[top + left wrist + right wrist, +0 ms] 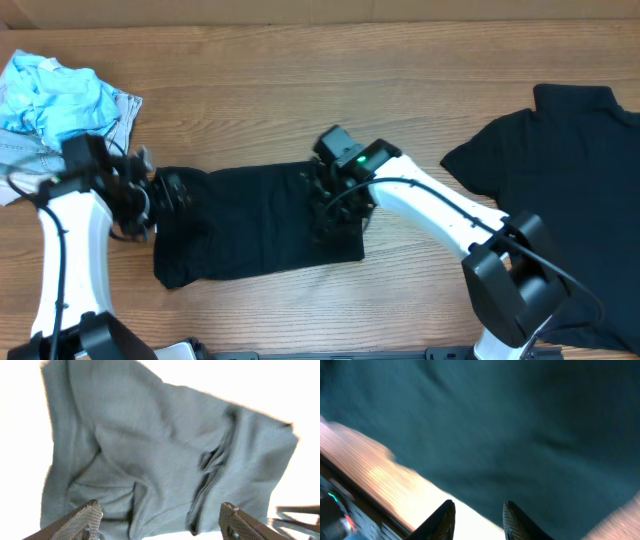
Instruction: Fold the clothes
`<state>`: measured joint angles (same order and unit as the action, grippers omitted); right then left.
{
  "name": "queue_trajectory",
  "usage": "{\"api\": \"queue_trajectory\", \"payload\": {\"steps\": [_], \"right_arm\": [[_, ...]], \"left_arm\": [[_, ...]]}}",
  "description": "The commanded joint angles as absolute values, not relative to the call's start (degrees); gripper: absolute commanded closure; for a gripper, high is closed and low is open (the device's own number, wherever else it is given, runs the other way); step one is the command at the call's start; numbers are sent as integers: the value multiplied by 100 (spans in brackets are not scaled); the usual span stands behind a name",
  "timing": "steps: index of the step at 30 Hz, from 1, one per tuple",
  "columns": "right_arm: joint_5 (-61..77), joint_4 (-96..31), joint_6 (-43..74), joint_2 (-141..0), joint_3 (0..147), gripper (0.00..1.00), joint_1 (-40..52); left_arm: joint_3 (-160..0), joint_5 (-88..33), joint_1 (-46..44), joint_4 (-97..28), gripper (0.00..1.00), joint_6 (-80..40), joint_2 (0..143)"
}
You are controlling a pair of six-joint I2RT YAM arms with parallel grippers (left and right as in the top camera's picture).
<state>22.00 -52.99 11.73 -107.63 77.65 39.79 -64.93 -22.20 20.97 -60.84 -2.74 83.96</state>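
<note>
A folded black T-shirt (250, 225) lies as a rough rectangle in the middle of the wooden table (300, 90), its surface creased and rumpled. The left gripper (165, 195) sits at this shirt's left edge; in the left wrist view its fingers (80, 520) stand wide apart over the fabric with nothing caught between them, so it is released. The right gripper (335, 205) is over the shirt's right end. In the right wrist view a narrow gap shows between its fingers (442, 520), and it grips nothing. Well to the right of the folded shirt, a second black T-shirt (560, 140) lies spread out. To its upper left is a crumpled light blue cloth (60, 100).
</note>
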Motion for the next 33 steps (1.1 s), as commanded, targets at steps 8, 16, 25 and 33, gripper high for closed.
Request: {"api": "queue_trajectory", "payload": {"steps": [8,16,25,33], "right_arm": [[1094,-3601,2974,-11128,7913,65,4764],[980,-3518,2912,-11310,8263,64,4995],[117,-4423,2786,-11375,9303,60,5238],[51,-3887,2884,-12068,9303,51,5306]], "left_arm": [[-8429,-2357,2034,-7006,18,-209,8385],[-8453,-2141,2034,-7220,18,-126,8385],[-8455,-2043,2034,-7295,18,-172,8385],[-8455,-2040,2034,-7441,17,-163,8385]]}}
